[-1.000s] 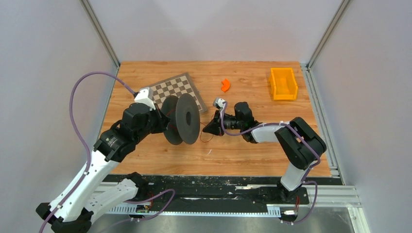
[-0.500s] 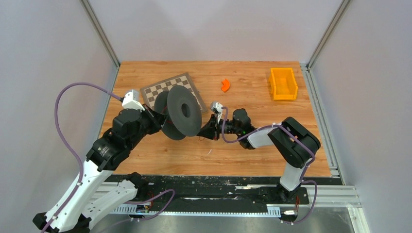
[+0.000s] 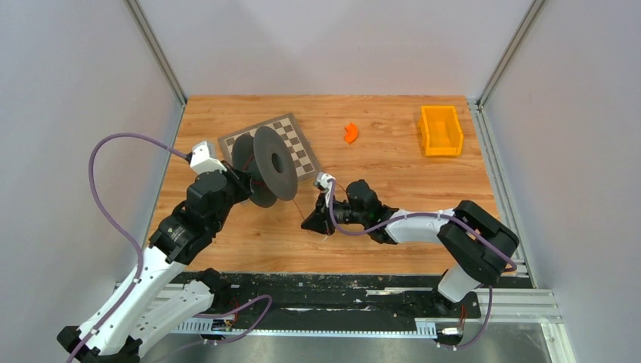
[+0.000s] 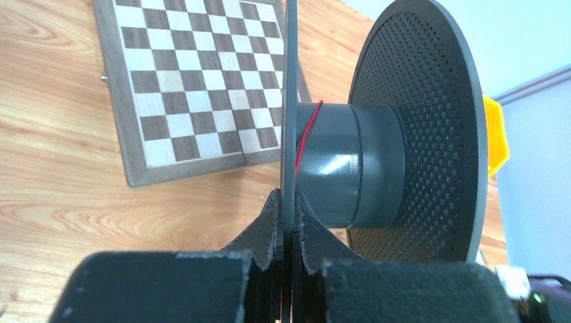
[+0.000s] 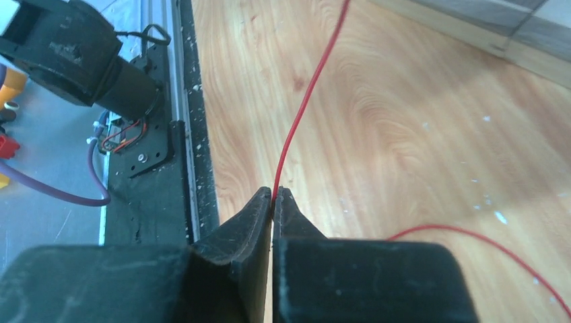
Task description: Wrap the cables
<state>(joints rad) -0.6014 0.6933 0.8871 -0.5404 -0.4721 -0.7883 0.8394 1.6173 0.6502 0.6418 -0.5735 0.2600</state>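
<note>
A dark grey spool [image 3: 266, 166] with two round flanges is held up over the table's left middle; its hub [image 4: 343, 165] shows in the left wrist view. My left gripper [image 4: 288, 202] is shut on the rim of one flange [image 4: 291, 94]. A thin red wire [image 4: 308, 134] crosses the hub. My right gripper [image 5: 273, 196] is shut on the red wire [image 5: 306, 101], low over the table right of the spool [image 3: 308, 224]. The wire runs taut from the fingers, and a loose length [image 5: 485, 245] lies on the wood.
A checkerboard [image 3: 298, 147] lies flat behind the spool. A small orange piece [image 3: 351, 132] lies at the back middle. An orange bin [image 3: 441, 130] stands at the back right. The black rail [image 3: 340, 283] runs along the near edge.
The left arm has swung the spool back and left, turning it. The right gripper has moved left and toward the near edge, pulling the wire with it.
</note>
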